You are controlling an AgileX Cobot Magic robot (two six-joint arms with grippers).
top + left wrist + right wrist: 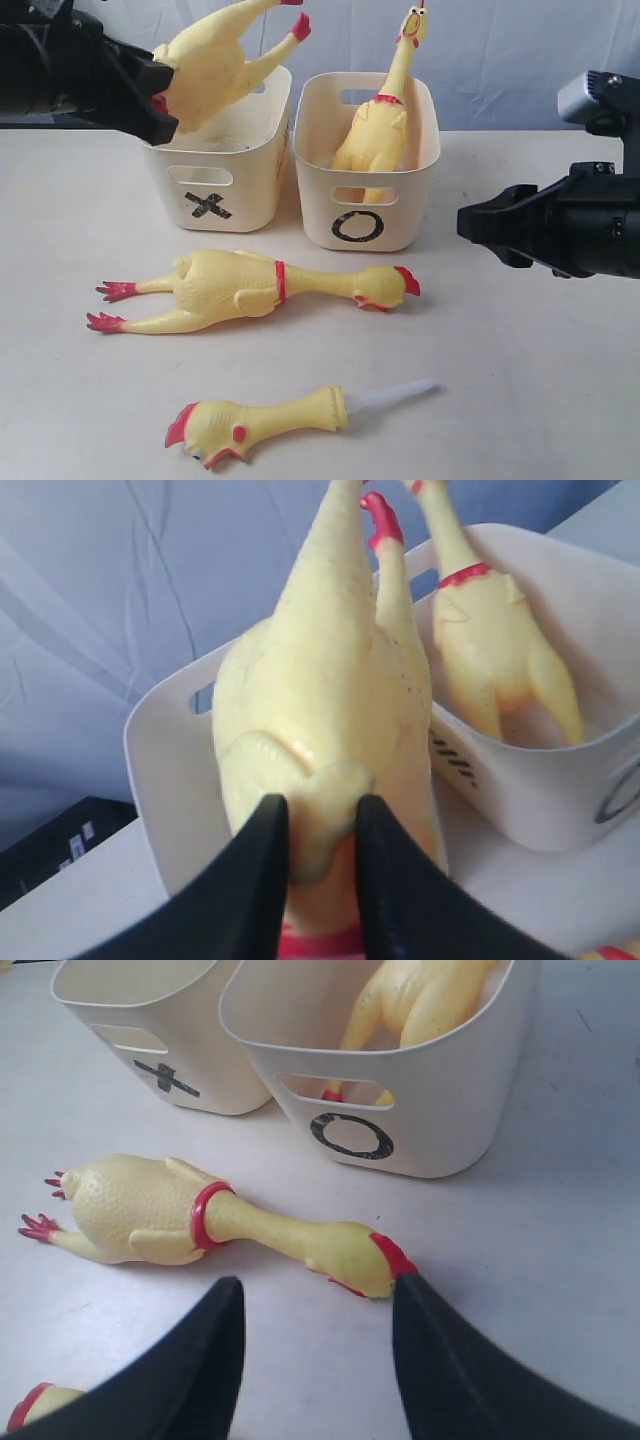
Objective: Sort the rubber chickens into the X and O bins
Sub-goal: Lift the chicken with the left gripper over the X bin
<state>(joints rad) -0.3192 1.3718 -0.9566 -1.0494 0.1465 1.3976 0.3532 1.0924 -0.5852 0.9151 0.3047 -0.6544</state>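
A: So, where is the left pincer?

B: In the upper left of the exterior view, at the X bin. Its black jaws are closed partway onto the held chicken and pinch the yellow body just beside its red band. The legs point up and to the right, above the bin's rim.

A: And the right pincer?

B: It's at the right edge of that view, above the table. The jaws are parted with nothing between them. Its wrist view shows the lying chicken just beyond the tips. The red-combed head is nearest the gap but touches neither jaw.

A: The rest?

B: The standing chicken is upright in the O bin, head above the rim. The two bins stand side by side, X on the left. The head-and-neck piece, with its white tube, lies at bottom centre, well apart from both pincers.
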